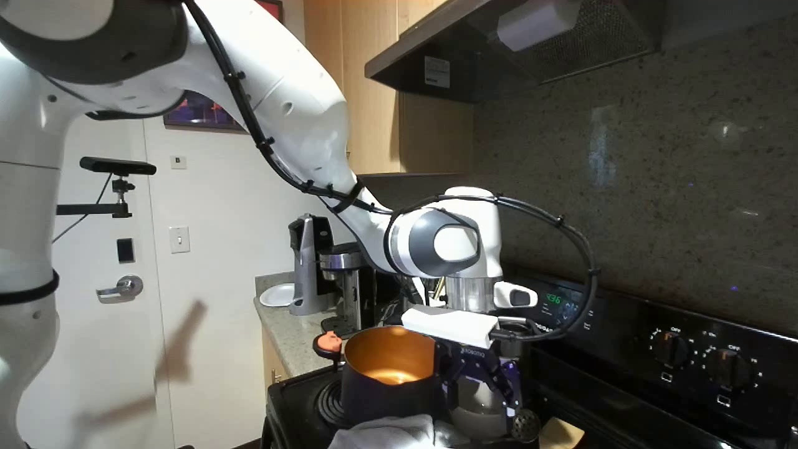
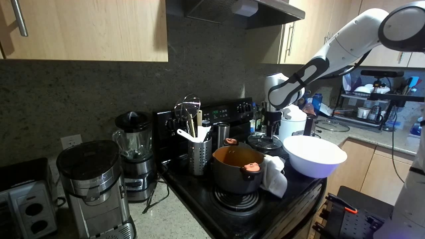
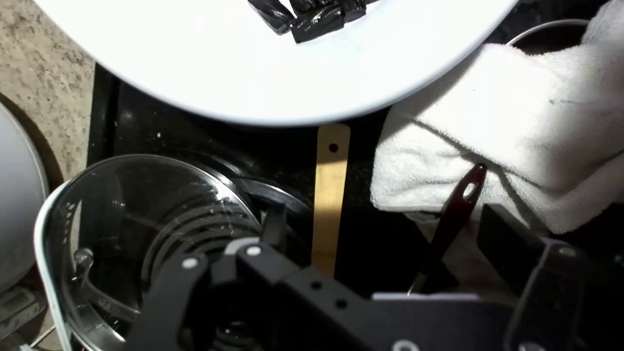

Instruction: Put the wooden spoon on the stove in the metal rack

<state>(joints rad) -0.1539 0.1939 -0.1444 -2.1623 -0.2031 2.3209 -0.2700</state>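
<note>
Pale tan wood shows up against the black stove (image 2: 269, 202): the wooden spoon (image 3: 330, 195) lies there, its holed handle end close by the rim of a big white bowl (image 3: 273, 87), its lower end hidden from me behind the gripper (image 3: 388, 219). The gripper's jaws stand wide apart, and in the wrist view the spoon's handle shows between them, nearer one than the other. On one side of the spoon is a glass lid (image 3: 161, 204), on the other a crumpled white towel (image 3: 487, 112) with a dark red utensil handle (image 3: 453, 219) overlapping it. Glossy black pieces (image 3: 317, 23) lie in the bowl. Further along the stove, in an exterior view, stands a dark pot (image 2: 229, 176), orange inside. Beside it is the metal rack (image 2: 200, 159), upright, pierced with holes and crammed with utensils (image 2: 186, 135), near a steel canister (image 2: 223, 136) and a blender (image 2: 137, 174).
</note>
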